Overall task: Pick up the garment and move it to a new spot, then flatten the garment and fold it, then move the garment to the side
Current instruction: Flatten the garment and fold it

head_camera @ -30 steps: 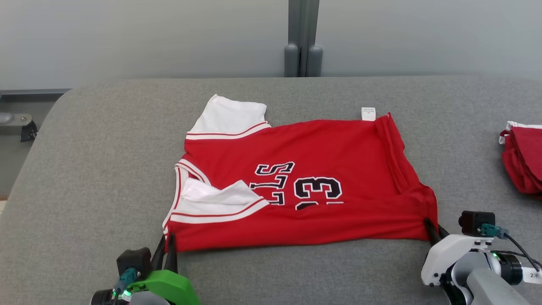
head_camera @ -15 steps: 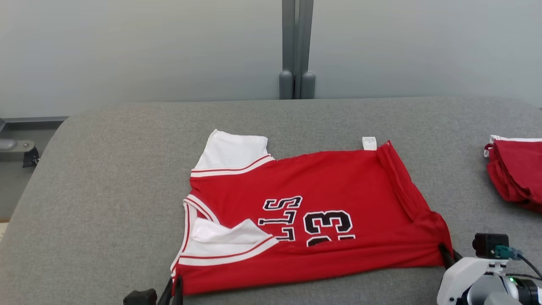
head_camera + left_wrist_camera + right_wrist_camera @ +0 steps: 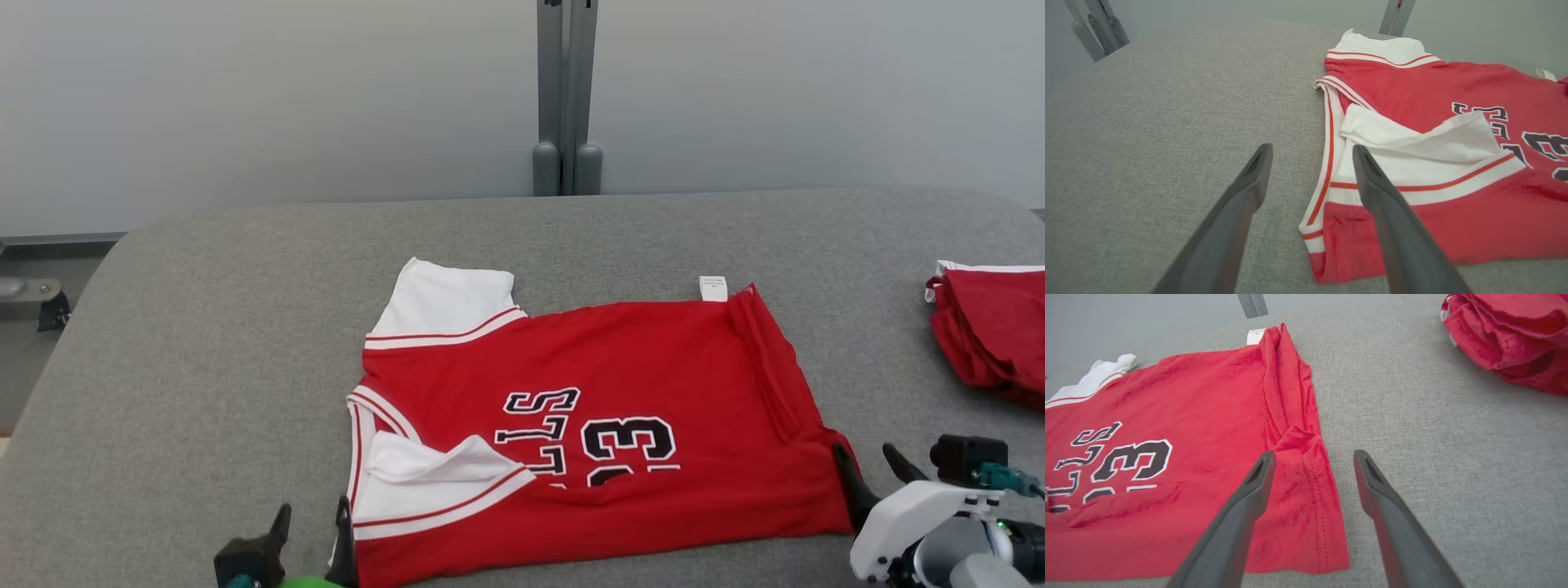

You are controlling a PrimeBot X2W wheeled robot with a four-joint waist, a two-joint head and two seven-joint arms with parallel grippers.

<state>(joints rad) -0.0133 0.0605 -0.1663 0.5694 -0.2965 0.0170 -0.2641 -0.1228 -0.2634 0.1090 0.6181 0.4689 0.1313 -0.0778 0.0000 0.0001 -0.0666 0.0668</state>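
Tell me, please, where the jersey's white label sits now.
Head view: the white label sticks out beyond the red jersey, at its far right corner.

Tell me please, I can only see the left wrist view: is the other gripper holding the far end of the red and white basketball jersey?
Observer: No. The right gripper is open, one finger above the red and white basketball jersey and the other above the grey fabric-covered table.
Operator: Is there anything else on the table?
Observer: Yes, a crumpled pile of red cloth lies at the table's right side, apart from the jersey.
Operator: Is the jersey smooth at that end?
Observer: Not quite. A raised fold runs along its hem side.
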